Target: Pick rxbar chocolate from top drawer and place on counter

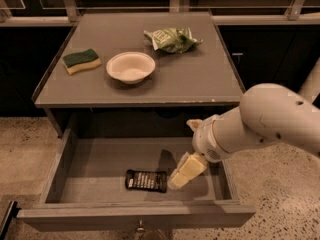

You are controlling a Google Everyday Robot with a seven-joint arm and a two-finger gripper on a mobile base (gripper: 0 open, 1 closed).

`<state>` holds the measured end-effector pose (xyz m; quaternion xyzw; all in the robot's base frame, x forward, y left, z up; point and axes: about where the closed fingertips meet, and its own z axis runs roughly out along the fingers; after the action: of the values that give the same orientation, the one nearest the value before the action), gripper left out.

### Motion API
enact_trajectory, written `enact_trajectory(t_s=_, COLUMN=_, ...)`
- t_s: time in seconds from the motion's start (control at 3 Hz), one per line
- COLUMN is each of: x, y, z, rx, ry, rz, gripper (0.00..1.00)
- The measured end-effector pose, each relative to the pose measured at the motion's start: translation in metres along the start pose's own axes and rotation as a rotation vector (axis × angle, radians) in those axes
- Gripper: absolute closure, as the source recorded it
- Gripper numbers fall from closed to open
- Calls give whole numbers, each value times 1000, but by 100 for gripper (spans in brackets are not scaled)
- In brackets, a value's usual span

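The rxbar chocolate [146, 180], a flat black wrapper with pale lettering, lies on the floor of the open top drawer [90, 169], near its front middle. My gripper [182, 173], with pale yellowish fingers, hangs inside the drawer just to the right of the bar, pointing down and left at it, close to its right end. It holds nothing. The white arm reaches in from the right. The grey counter [200, 79] is above the drawer.
On the counter stand a white bowl [130, 67], a green and yellow sponge [81, 61] at the left and a green wrinkly snack bag [172, 39] at the back. The drawer's front panel [135, 218] has a small metal pull. Speckled floor lies on both sides.
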<state>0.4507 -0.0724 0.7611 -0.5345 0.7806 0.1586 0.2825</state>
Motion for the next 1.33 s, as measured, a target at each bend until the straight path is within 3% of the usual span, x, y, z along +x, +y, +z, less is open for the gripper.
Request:
enact_trajectory(t_s=0.33, x=-18, y=17, z=49, rx=-64, ry=-70, rz=-24, gripper=0)
enact_trajectory(t_s=1.0, x=-15, y=17, z=54, rx=-44, ry=-75, rz=-1, gripper=0)
enact_trajectory(t_s=1.33, x=-18, y=18, z=79, rx=-52, ry=-109, rz=6, gripper=0)
